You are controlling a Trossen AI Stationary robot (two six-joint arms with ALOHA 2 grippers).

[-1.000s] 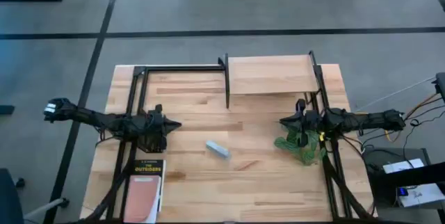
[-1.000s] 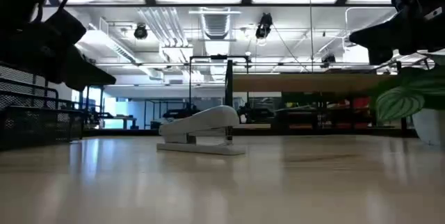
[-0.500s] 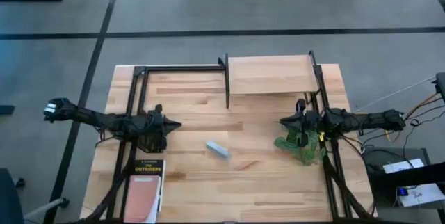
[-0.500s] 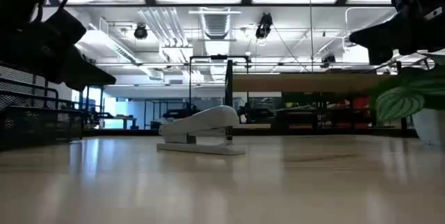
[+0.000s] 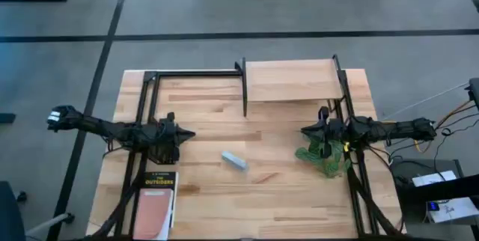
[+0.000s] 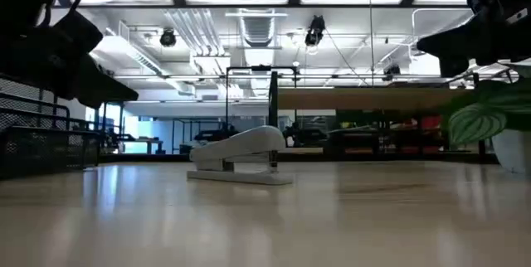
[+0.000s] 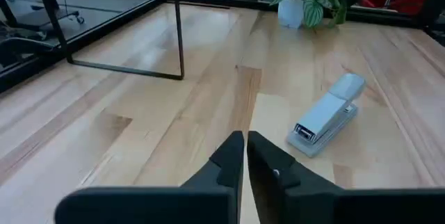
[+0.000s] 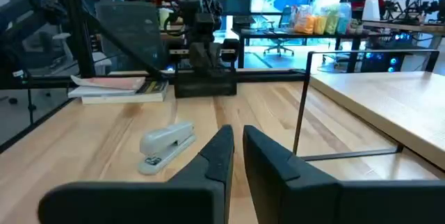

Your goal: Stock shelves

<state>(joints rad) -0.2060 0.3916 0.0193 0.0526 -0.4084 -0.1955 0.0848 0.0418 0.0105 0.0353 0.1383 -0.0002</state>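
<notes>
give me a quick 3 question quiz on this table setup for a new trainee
1. True or false: the stapler already sits on the riser shelf.
2. Which item stands nearest the right pincer?
A. the book
B. the potted plant
C. the stapler
3. Fill in: the book lies on the tabletop just in front of the ____ pincer.

Key
1. False. The stapler lies on the tabletop between the two arms; the shelf top is bare.
2. B. The potted plant stands right beside that arm.
3. left.
</notes>
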